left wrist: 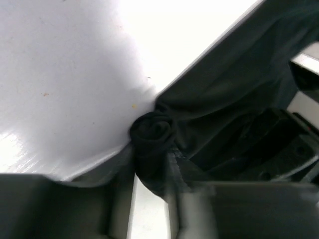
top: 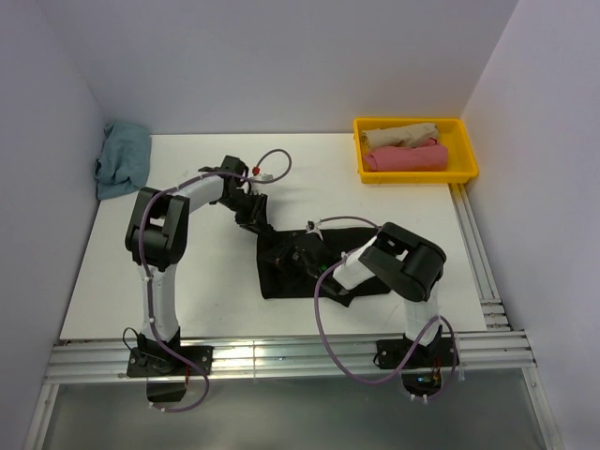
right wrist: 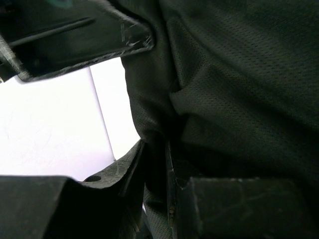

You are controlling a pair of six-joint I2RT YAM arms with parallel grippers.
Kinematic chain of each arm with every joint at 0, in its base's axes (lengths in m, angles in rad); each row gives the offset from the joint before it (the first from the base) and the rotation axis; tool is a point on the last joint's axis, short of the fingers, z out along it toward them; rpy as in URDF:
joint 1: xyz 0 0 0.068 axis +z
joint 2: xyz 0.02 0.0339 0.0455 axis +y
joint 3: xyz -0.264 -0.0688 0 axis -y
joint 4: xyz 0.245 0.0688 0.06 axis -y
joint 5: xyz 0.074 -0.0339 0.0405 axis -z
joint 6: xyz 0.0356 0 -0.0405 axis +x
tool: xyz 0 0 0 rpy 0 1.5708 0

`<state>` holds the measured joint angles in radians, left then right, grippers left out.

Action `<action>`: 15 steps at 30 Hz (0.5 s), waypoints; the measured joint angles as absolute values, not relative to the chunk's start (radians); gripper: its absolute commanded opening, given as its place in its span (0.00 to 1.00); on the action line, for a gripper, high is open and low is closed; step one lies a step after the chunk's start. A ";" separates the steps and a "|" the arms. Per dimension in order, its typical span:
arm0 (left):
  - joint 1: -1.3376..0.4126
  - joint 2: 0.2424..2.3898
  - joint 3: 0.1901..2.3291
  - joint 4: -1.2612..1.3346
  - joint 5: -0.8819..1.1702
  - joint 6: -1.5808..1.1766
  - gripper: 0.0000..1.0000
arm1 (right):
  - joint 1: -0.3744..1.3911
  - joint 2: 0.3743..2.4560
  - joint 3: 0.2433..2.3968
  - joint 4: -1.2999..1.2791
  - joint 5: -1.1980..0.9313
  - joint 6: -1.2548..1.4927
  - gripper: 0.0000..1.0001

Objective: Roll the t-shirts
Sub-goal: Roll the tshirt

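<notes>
Top external: beige tee [top: 401, 135] & pink tee [top: 405, 158] sit rolled in the yellow bin [top: 466, 150]; blue tee [top: 123, 159] unrolled, well behind the left jaws. Black tee [top: 323, 272] looks barely started to us. Left gripper [left wrist: 151, 167] clamps its curled corner, right gripper [right wrist: 157, 167] pinches a fold; both arms reach low, wrists turned inward.

Black t-shirt [top: 281, 281] partly under right arm [top: 405, 262]

Clamping a fold of the black t-shirt [right wrist: 239, 89] in the right gripper [right wrist: 155, 169], bunching mesh cloth above both fingers, bordering the white table [right wrist: 50, 134] leftward.
</notes>
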<state>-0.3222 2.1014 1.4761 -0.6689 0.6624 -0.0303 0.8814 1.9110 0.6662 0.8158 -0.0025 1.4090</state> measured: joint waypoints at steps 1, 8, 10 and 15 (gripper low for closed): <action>-0.325 2.106 1.483 -0.677 0.652 -0.028 0.21 | 0.881 1.911 0.667 0.813 -0.005 1.408 0.26; -0.350 2.112 1.544 -0.754 0.544 -0.023 0.00 | 0.888 1.863 0.768 0.575 0.021 1.316 0.48; -0.360 2.112 1.557 -0.767 0.513 -0.024 0.00 | 0.901 1.833 0.820 0.455 0.055 1.272 0.49; -0.375 2.121 1.583 -0.797 0.462 -0.030 0.00 | 0.951 1.774 0.888 0.257 0.101 1.211 0.50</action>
<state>-0.3752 2.1212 1.5833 -0.7975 0.4622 -0.0303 0.9512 1.7741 0.8883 0.2565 0.1013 1.2110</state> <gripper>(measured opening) 0.054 0.500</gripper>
